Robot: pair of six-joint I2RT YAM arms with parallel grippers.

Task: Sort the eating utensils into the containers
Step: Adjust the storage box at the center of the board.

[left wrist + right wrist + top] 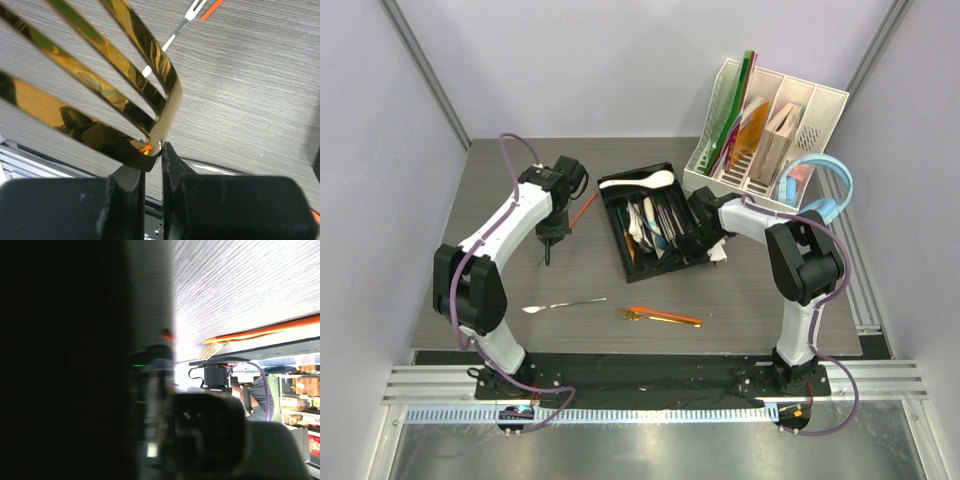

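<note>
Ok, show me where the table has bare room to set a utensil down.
Bare: the back strip between the black cutlery tray and the wall; the near-right patch between the orange utensil and the right arm's base. Crowded: around the tray, file organiser and headphones.

Nothing readable here as far as I can tell: no words, brand marks, numbers or signs that I can make out in any of the three views. The only spot with anything like print is the stack of boxes (301, 390) at the right edge of the right wrist view, and that's way too blurry to read.
</note>
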